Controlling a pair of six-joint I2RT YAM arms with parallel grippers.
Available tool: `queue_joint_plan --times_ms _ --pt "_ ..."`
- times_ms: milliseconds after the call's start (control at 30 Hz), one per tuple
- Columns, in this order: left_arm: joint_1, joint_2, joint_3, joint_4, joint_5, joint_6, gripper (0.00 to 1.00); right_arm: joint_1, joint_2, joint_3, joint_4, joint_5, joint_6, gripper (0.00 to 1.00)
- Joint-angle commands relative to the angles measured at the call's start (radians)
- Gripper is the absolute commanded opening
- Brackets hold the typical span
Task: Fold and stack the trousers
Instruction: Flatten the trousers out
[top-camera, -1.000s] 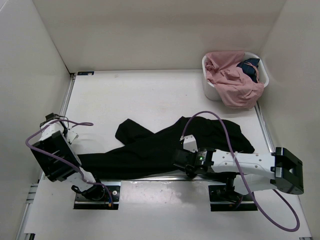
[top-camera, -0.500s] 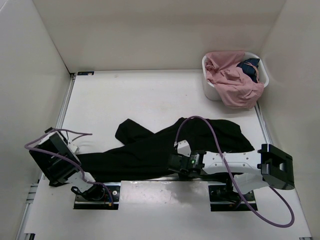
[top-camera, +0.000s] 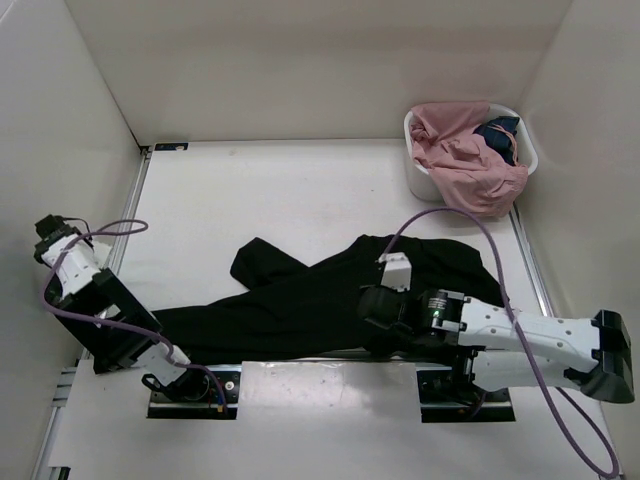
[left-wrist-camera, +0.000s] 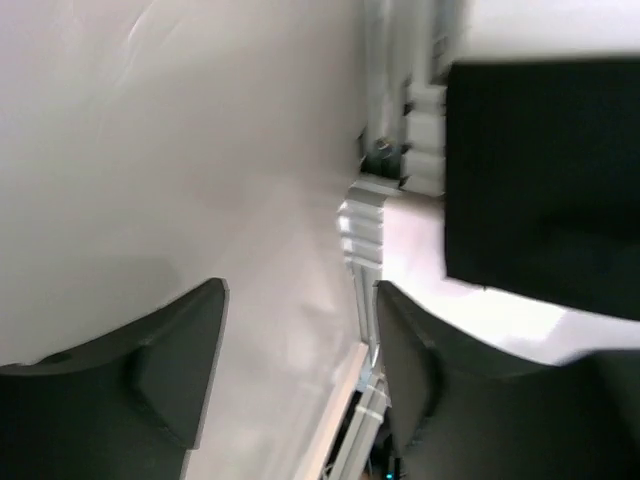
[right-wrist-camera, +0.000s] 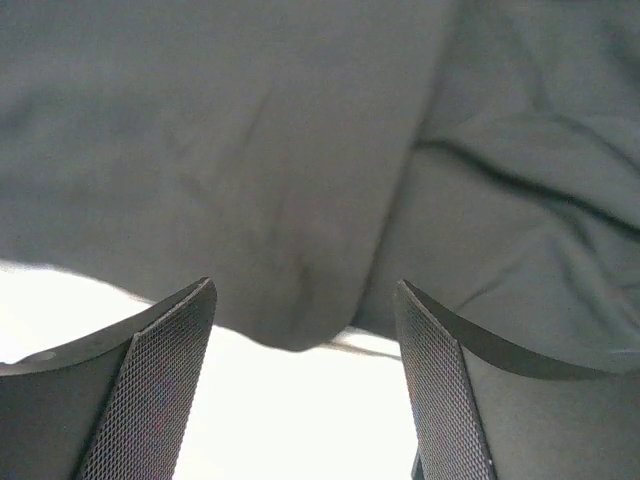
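You have the trousers lying along the near edge of the table, just beyond the arm bases. They are plain black, matte, soft and unfolded. One leg runs left along the near edge, and a second dark lobe angles up to the left. The wider part bunches to the right. In the right wrist view the cloth shows shallow creases and a loose rounded edge over the bright table.

Your right end effector has its jaws apart and nothing is clamped. The fingers are dark with mesh-textured pads, and the trouser edge sits just ahead, between the tips. From above, that arm lies low and stretched leftward over the right part of the trousers. Its white links are trailed by a purple cable.

Your left end effector is also spread and holds nothing. It points at the pale side wall, with the end of the black trouser leg to one side. That arm is folded back and raised at the left wall, close above the end of the trousers' left leg.

In the far right corner there is a white round basket. Crumpled pink cloth spills over its rim, and a dark blue piece sits inside.
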Motion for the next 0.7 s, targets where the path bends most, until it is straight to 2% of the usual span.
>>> queue_joint_plan --times_ms 0,133,233,300,333,367,400,433,467,500,567,667 --pt "-0.043 0.09 -0.03 -0.053 0.074 -0.066 0.75 -0.089 -0.036 -0.013 -0.026 0.096 0.063 0.76" --pt "-0.055 0.199 -0.084 -0.027 0.074 -0.101 0.79 -0.19 -0.047 -0.036 -0.014 0.101 0.081 0.74" --pt "-0.055 0.234 -0.128 0.021 0.065 -0.101 0.82 -0.241 0.028 0.054 0.117 0.064 -0.105 0.74" --pt "-0.055 0.257 -0.149 0.042 0.065 -0.101 0.82 -0.264 0.172 0.201 0.173 0.008 -0.295 0.77" --pt "-0.055 0.271 -0.149 0.056 0.065 -0.101 0.82 -0.286 0.307 0.265 0.199 -0.078 -0.355 0.81" --pt "-0.055 0.271 -0.149 0.056 0.065 -0.101 0.72 -0.286 0.382 0.334 0.199 -0.121 -0.468 0.83" --pt "-0.055 0.285 -0.16 0.068 0.075 -0.101 0.64 -0.286 0.457 0.49 0.199 -0.154 -0.523 0.85" --pt "-0.055 0.297 -0.16 0.068 0.085 -0.101 0.54 -0.286 0.597 0.569 0.18 -0.186 -0.569 0.86" --pt "-0.055 0.297 -0.16 0.068 0.094 -0.11 0.42 -0.286 0.661 0.641 0.179 -0.212 -0.633 0.86" --pt "-0.055 0.306 -0.15 0.068 0.117 -0.119 0.24 -0.295 0.715 0.704 0.179 -0.256 -0.656 0.86" --pt "-0.055 0.307 -0.139 0.068 0.138 -0.12 0.14 -0.307 0.845 0.847 0.21 -0.328 -0.692 0.9" --pt "-0.055 0.279 -0.117 0.059 0.192 -0.13 0.14 -0.321 0.999 1.01 0.21 -0.43 -0.701 0.98"
